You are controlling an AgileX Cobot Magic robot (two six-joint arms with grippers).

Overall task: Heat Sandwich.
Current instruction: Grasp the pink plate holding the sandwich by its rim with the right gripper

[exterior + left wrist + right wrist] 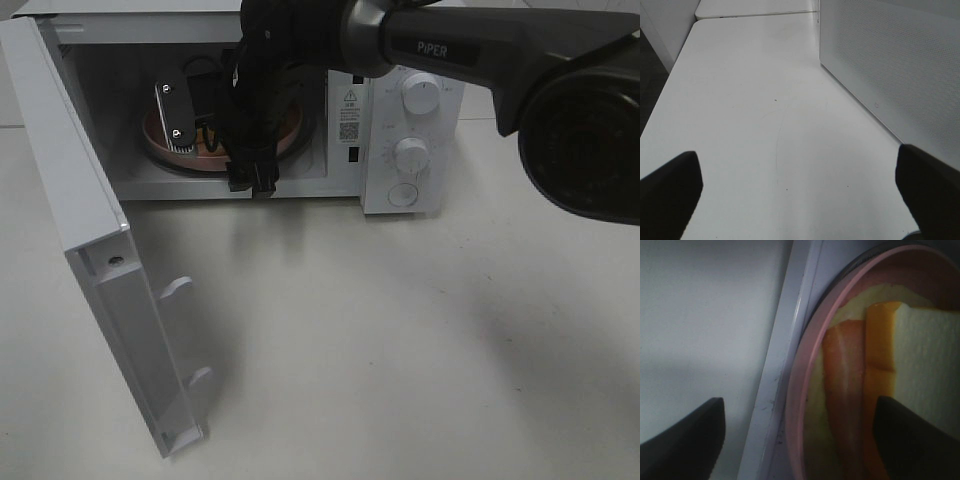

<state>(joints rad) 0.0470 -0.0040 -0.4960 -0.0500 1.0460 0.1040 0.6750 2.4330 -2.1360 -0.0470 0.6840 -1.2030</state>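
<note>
The sandwich [880, 370], pale bread with an orange filling layer, lies on a round pink plate [802, 390] inside the open microwave [340, 60]. In the exterior high view my right arm reaches across into the cavity, and its gripper [195, 130] covers the sandwich above the plate [292, 132]. In the right wrist view my right gripper [797, 425] is open. One finger is outside the plate's rim and the other over the sandwich. My left gripper [797, 167] is open over bare white table, holding nothing, with the microwave's side wall [890, 65] beside it.
The microwave door [100, 250] is swung wide open toward the front left, its latch hooks sticking out over the table. The control panel with two knobs [420, 95] is on the microwave's right side. White table [400, 350] stretches out in front.
</note>
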